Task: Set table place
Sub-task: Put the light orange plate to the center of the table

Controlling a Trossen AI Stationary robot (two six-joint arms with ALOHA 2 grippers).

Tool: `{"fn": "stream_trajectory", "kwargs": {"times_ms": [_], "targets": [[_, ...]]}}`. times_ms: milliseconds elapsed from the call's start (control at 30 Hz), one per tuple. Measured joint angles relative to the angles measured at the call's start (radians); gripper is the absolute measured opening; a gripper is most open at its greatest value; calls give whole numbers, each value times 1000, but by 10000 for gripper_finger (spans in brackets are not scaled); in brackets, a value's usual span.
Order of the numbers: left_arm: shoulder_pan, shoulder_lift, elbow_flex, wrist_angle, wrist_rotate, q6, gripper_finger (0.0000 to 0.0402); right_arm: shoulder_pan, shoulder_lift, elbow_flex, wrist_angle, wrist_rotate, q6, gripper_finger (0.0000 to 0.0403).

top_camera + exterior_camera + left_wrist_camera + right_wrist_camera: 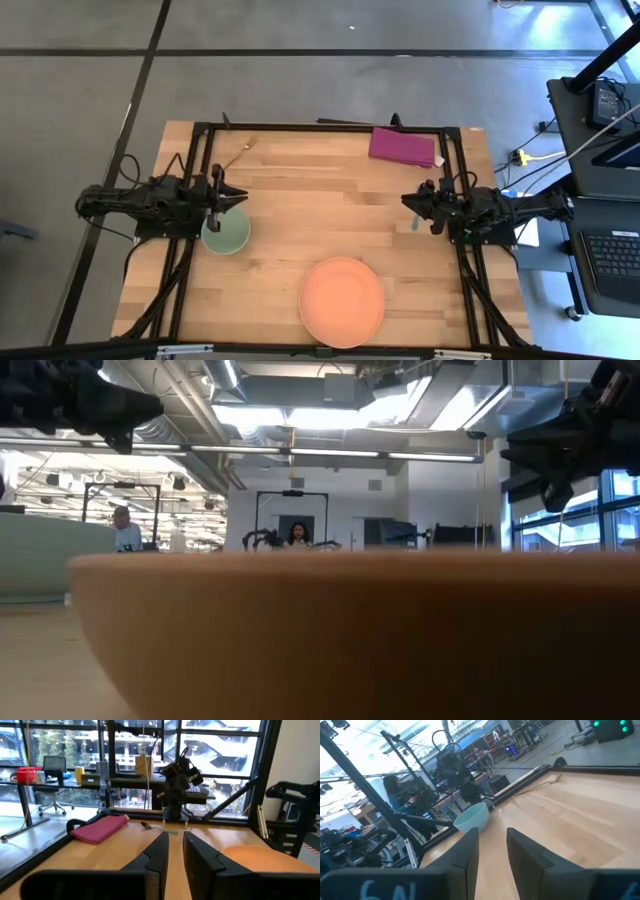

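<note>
— Jaws, both arms: what state?
— Left gripper (175,851): jaws parted by a narrow gap, holding nothing, above the far rim of the bowl (226,234) at the table's (300,210) left side. Right gripper (492,851): jaws likewise slightly apart and empty, at the right side over the spoon (412,220).
— Tableware, item by item?
— Bowl: pale green, upright, left of centre. Plate (342,301): orange, round, near the front edge, well apart from the bowl. Fork (240,155): gold, slim, lying near the back left corner. Spoon: only its light blue handle shows under the right gripper.
— Other items?
— Magenta cloth (402,147): flat, at the back right edge.
</note>
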Motion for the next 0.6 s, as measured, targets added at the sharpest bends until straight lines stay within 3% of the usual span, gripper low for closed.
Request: {"fn": "stream_trajectory", "kwargs": {"times_ms": [600], "targets": [[0,0,3,-80,-24,-7,24,150,85,0,22,92,-46,101]]}}
